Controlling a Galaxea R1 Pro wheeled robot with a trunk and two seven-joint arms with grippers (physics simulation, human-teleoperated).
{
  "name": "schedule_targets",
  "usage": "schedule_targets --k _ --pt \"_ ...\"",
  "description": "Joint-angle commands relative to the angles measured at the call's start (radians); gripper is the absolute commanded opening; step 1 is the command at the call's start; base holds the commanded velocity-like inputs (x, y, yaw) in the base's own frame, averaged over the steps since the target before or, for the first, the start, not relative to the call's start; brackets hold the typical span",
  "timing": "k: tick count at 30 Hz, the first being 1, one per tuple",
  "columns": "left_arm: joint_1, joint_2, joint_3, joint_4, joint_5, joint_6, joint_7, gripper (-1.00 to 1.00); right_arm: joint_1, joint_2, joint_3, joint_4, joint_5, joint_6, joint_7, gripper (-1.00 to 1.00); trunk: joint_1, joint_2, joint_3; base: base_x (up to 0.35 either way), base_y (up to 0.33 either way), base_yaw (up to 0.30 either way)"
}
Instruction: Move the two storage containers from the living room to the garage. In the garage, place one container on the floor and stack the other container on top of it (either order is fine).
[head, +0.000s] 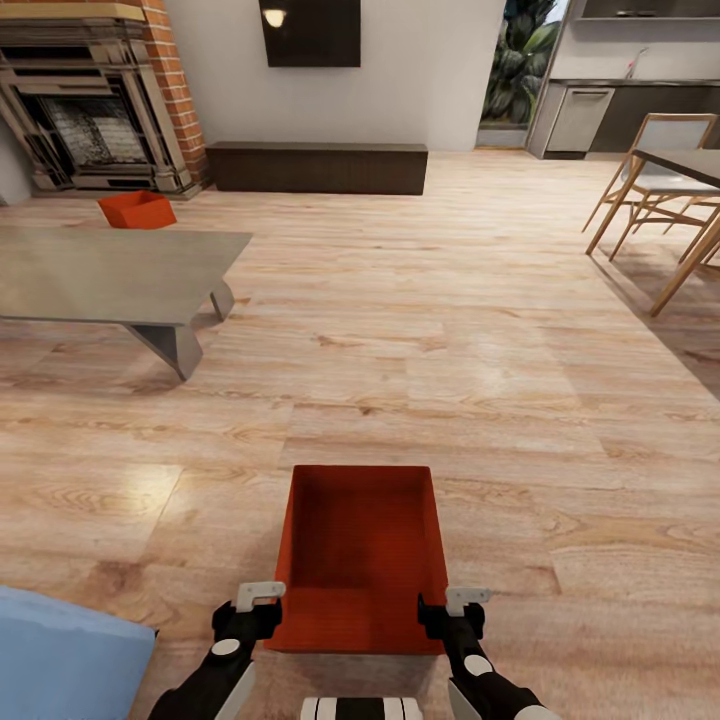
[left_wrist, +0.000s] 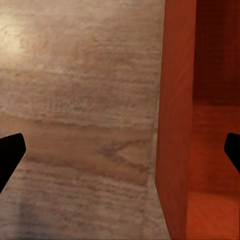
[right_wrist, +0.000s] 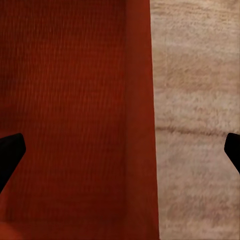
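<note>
The living room is seen from the head camera, set high and aimed forward and down across the wood-plank floor toward the fireplace. The near storage container is viewed from close above by both wrist cameras, along each claw's fingers. Its left wall and right wall, with floor beside them, are shared with the head view.

Bright, even light across the wood floor, with soft glossy glare patches near the bottom left. A faint shadow sits under the grey table and the chairs. Both wrist views are soft and blurry, the floor grain smeared.
</note>
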Motion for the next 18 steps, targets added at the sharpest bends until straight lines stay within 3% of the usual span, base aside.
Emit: schedule_targets --k 1,18 --pt "0.0 0.0 -0.008 -0.001 0.01 0.0 0.009 1.0 -0.001 0.0 0.006 0.001 0.004 -0.001 -0.009 1.0 0.0 0.0 -0.001 0.0 0.0 0.0" --pt "0.0 -0.007 -0.01 -0.021 0.01 0.001 0.018 1.0 -0.001 0.001 0.006 0.001 0.012 -0.001 -0.01 1.0 0.0 0.0 -0.001 0.0 0.0 0.0"
